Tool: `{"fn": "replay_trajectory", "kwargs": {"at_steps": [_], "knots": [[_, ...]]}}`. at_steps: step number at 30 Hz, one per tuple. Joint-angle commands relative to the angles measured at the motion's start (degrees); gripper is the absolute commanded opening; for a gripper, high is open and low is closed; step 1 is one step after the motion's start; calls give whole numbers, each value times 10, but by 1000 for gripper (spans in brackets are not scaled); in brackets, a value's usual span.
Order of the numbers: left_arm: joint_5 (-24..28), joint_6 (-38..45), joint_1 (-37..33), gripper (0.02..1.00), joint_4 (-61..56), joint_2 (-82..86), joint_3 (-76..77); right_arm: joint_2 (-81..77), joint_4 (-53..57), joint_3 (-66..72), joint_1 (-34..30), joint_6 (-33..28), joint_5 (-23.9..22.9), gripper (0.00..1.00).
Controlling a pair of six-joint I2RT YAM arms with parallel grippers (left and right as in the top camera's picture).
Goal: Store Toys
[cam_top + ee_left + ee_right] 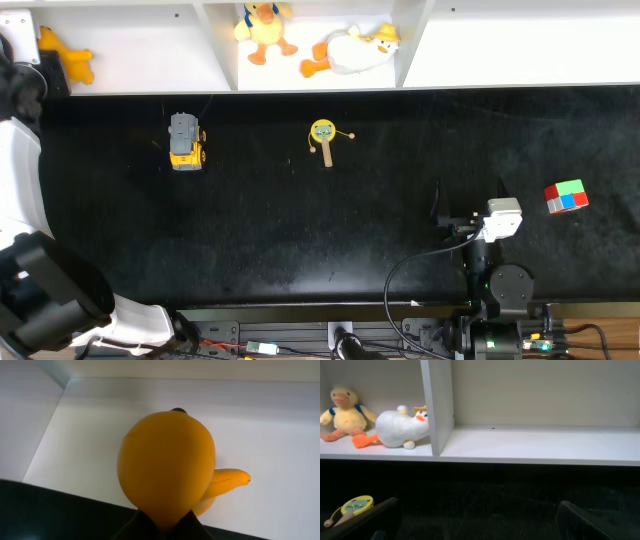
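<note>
An orange plush toy (167, 462) hangs just above the white floor of the shelf's left compartment (140, 50), and my left gripper (165, 522) is shut on its near end. From above, the same orange toy (68, 55) lies at that compartment's left side, with the left arm beside it. On the black table sit a yellow and grey toy truck (185, 141), a green rattle with a wooden handle (324, 136) and a coloured cube (566, 196). My right gripper (480, 525) stands open well above the table at the right, facing the shelf, with nothing between its fingers.
The shelf's middle compartment holds a yellow plush duck (265, 25) and a white plush duck (350, 50). A white divider (437, 407) separates it from the bare right compartment (545, 442). Cables run along the table's front edge.
</note>
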State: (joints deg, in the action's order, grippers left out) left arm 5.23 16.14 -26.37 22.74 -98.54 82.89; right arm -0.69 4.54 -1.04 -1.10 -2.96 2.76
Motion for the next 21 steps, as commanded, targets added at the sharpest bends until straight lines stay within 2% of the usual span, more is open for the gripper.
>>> {"fn": "replay_trajectory", "kwargs": {"at_steps": [1,21], "knots": [[-50,-14,0,36,-3,-3,18,4,-3,8,-2,4,2,996],[-60,-17,27,38,-55,-9,18,4,-3,8,-2,4,2,993]]}}
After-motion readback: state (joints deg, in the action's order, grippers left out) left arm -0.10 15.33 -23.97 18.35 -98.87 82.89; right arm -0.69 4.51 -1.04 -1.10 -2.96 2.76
